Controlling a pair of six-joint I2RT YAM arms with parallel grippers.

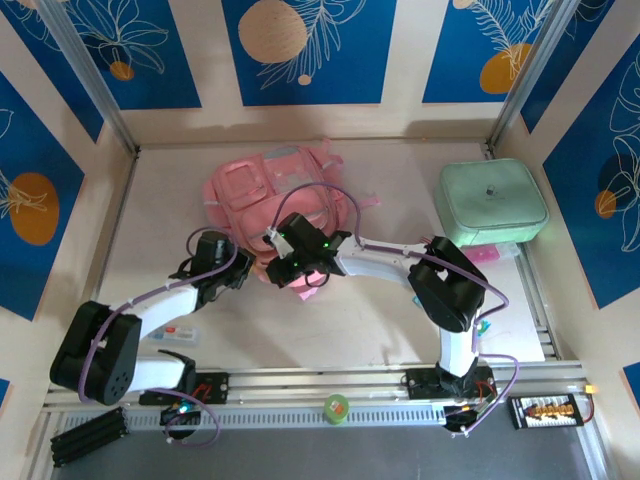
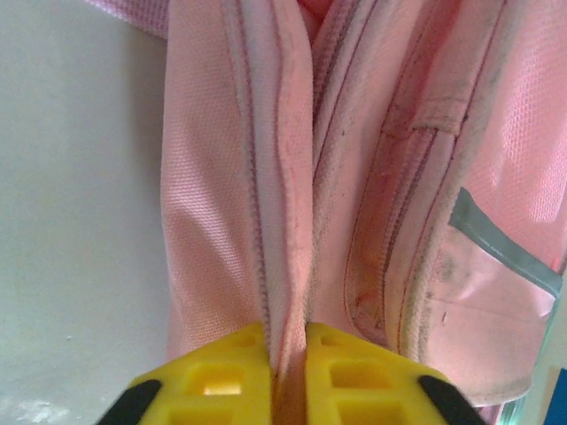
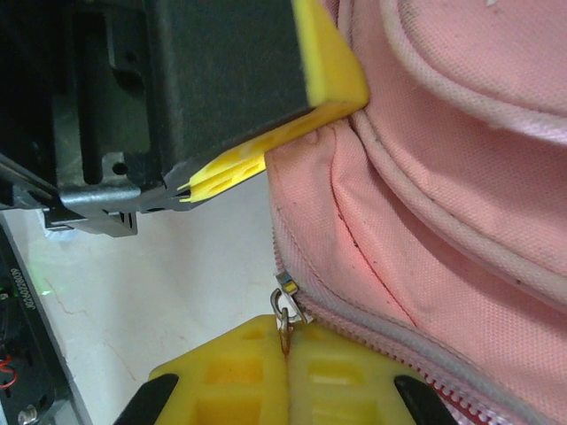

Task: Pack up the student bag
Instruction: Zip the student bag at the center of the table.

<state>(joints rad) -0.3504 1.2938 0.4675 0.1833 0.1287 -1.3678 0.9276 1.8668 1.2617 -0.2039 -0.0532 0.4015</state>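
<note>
The soft pink student bag [image 1: 250, 190], grey-trimmed and slightly grubby, lies flat on the table [image 1: 380, 320], rear centre. The left gripper [image 2: 285, 345] pinches its fabric edge. The right gripper [image 3: 285, 343] clamps its metal zip pull [image 3: 284, 305].

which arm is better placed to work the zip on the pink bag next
Right. The right gripper is shut on the zip pull of the student bag, so it can likely draw it along. The left gripper pinches a fabric fold, suited to bracing.

Mint-green zip case [image 1: 493, 202] at the far right of the table [image 1: 340, 335], green tape roll [image 1: 336, 407] by its near edge, blue leaf-print walls [image 1: 300, 50]
</note>
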